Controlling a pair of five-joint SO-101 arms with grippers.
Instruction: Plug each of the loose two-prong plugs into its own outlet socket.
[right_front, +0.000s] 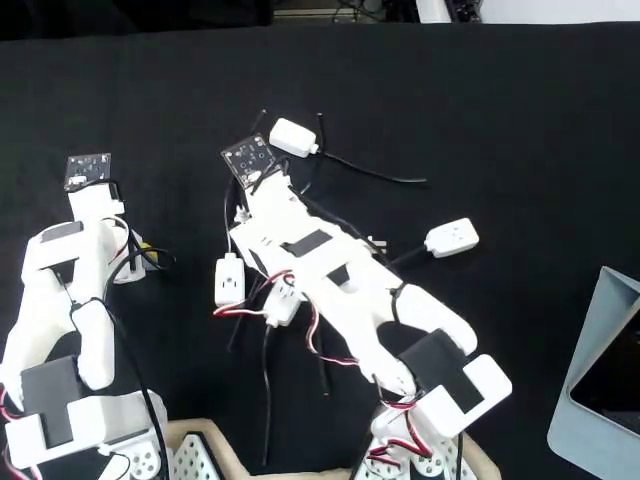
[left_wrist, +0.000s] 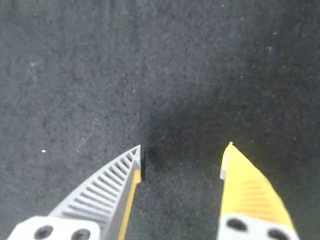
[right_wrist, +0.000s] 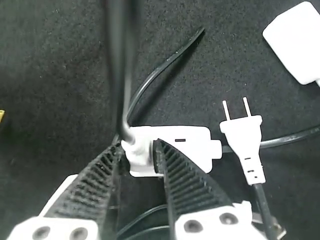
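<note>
Black table (right_front: 520, 100) carries everything. The right arm (right_front: 345, 285) stretches from near right toward the far middle, and the left arm (right_front: 60, 300) sits folded at near left. A grey tray (right_front: 600, 400) stands at the right edge. White sockets lie spread out: the far socket (right_front: 293, 137), the right socket (right_front: 452, 237) and the near socket (right_front: 229, 280) left of the right arm. The right gripper (right_wrist: 137, 145) has black fingers on both sides of a white plug (right_wrist: 175, 147) at one end of a socket. It is probably clamped, though contact is partly hidden. Another two-prong plug (right_wrist: 242, 135) lies just beside that socket, prongs bare. The left gripper (left_wrist: 182, 147) is spread open over bare table.
</note>
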